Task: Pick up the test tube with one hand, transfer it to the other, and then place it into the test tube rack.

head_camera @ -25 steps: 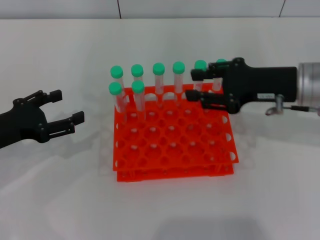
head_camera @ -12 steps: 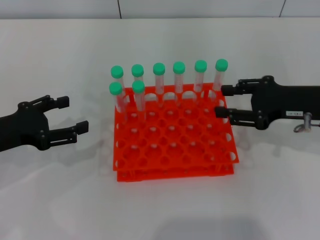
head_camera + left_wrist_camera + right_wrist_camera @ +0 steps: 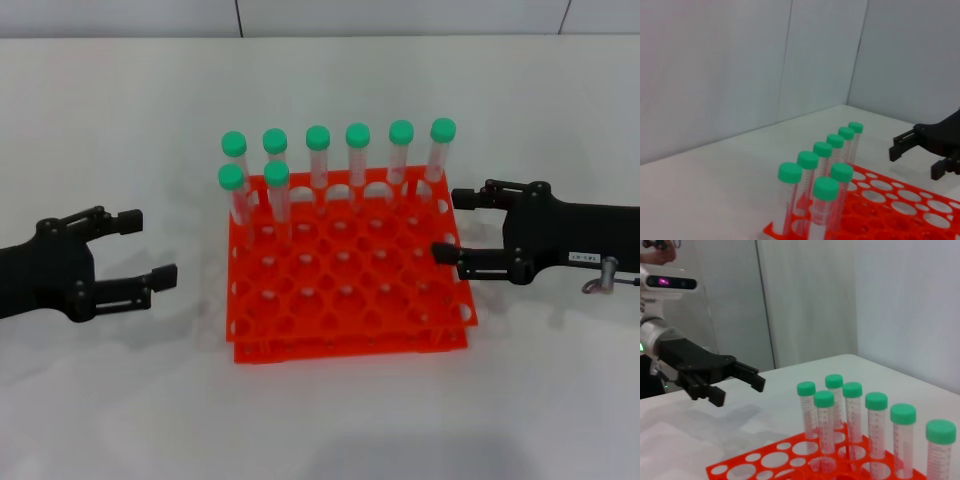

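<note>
Head view: the test tube rack [image 3: 345, 285], a two-tier orange-red grid of round holes, stands on the white table [image 3: 120, 400]. Eight green-capped tubes stand upright in it: six along the far row and two in the next row toward the left. The test tube [image 3: 439, 152] named in the task occupies the far right corner hole, upright, touched by neither gripper; it cannot be told from its neighbours by appearance. The right gripper [image 3: 449, 223], black with a small white label, hovers just beside the rack's right edge, its fingers spread and holding nothing; its wrist is cut off at the frame's edge. The left gripper [image 3: 150, 247] sits well apart from the rack on the left, fingers likewise spread and empty, its arm cropped by the frame. Left wrist view: the tubes [image 3: 823, 170] and the rack's near corner appear, with the right gripper [image 3: 914, 158] partly cut off beyond. Right wrist view: the left gripper [image 3: 740, 386] shows open beyond the tube rows; the rack's lower tier is out of frame.
</note>
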Controlling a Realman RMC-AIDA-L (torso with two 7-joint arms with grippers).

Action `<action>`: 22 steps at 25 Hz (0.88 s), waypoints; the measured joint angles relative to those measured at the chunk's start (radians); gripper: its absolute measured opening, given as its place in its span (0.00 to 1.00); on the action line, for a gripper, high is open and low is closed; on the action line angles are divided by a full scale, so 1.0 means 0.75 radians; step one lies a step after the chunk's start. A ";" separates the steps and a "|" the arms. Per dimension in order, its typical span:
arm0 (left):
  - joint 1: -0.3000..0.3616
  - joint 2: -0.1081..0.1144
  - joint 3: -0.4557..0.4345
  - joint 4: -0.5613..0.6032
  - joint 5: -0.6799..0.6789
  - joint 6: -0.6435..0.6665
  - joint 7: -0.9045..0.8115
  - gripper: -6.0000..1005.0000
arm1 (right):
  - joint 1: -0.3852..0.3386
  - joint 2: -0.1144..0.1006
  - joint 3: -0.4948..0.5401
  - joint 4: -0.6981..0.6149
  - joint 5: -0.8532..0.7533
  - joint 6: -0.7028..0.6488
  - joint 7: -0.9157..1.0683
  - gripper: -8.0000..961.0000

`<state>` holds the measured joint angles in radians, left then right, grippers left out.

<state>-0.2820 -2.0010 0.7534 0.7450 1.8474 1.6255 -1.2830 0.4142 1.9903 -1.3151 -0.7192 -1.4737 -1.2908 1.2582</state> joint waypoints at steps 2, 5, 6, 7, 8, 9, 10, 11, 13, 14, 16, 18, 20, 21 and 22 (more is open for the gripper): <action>-0.007 0.001 0.003 0.000 0.027 0.021 0.000 0.89 | 0.002 0.010 0.003 0.012 0.000 0.009 -0.010 0.80; -0.021 0.002 0.001 0.001 0.063 0.046 -0.002 0.89 | 0.002 0.014 0.003 0.013 -0.001 0.011 -0.012 0.80; -0.025 0.003 0.003 0.001 0.072 0.051 -0.005 0.89 | 0.002 0.014 0.003 0.013 -0.001 0.010 -0.012 0.80; -0.027 0.005 0.005 0.001 0.074 0.056 -0.006 0.89 | 0.001 0.014 0.003 0.013 -0.001 0.010 -0.012 0.80; -0.027 0.005 0.005 0.001 0.074 0.056 -0.006 0.89 | 0.000 0.015 0.003 0.013 -0.001 0.010 -0.012 0.80; -0.027 0.006 0.006 0.001 0.075 0.062 -0.008 0.89 | -0.002 0.015 0.003 0.014 -0.001 0.010 -0.012 0.80; -0.027 0.010 0.006 0.001 0.075 0.071 -0.008 0.89 | -0.003 0.015 0.003 0.014 -0.001 0.010 -0.012 0.80; -0.027 0.011 0.006 0.001 0.076 0.075 -0.008 0.89 | -0.003 0.015 0.002 0.014 -0.001 0.010 -0.012 0.80; -0.027 0.013 0.003 0.001 0.076 0.082 -0.009 0.89 | -0.004 0.015 0.001 0.014 -0.001 0.009 -0.013 0.80; -0.027 0.013 0.002 0.001 0.076 0.085 -0.009 0.89 | -0.004 0.015 -0.001 0.015 -0.001 0.009 -0.013 0.80; -0.027 0.013 -0.001 0.001 0.076 0.080 -0.011 0.89 | -0.005 0.015 -0.002 0.020 -0.001 0.009 -0.014 0.80; -0.027 0.013 -0.002 0.001 0.076 0.072 -0.016 0.89 | -0.005 0.015 -0.003 0.025 -0.001 0.005 -0.020 0.80; -0.026 0.013 -0.006 0.001 0.076 0.067 -0.020 0.89 | -0.007 0.015 -0.001 0.027 -0.001 -0.003 -0.025 0.80; -0.025 0.013 -0.012 0.001 0.076 0.064 -0.021 0.89 | -0.008 0.015 0.000 0.027 -0.001 -0.003 -0.025 0.80; -0.023 0.013 -0.019 0.002 0.076 0.061 -0.021 0.89 | -0.011 0.015 0.000 0.027 -0.001 -0.004 -0.025 0.80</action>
<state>-0.2989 -1.9910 0.7393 0.7467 1.9047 1.6713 -1.2988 0.4060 2.0018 -1.3153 -0.6993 -1.4742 -1.2940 1.2392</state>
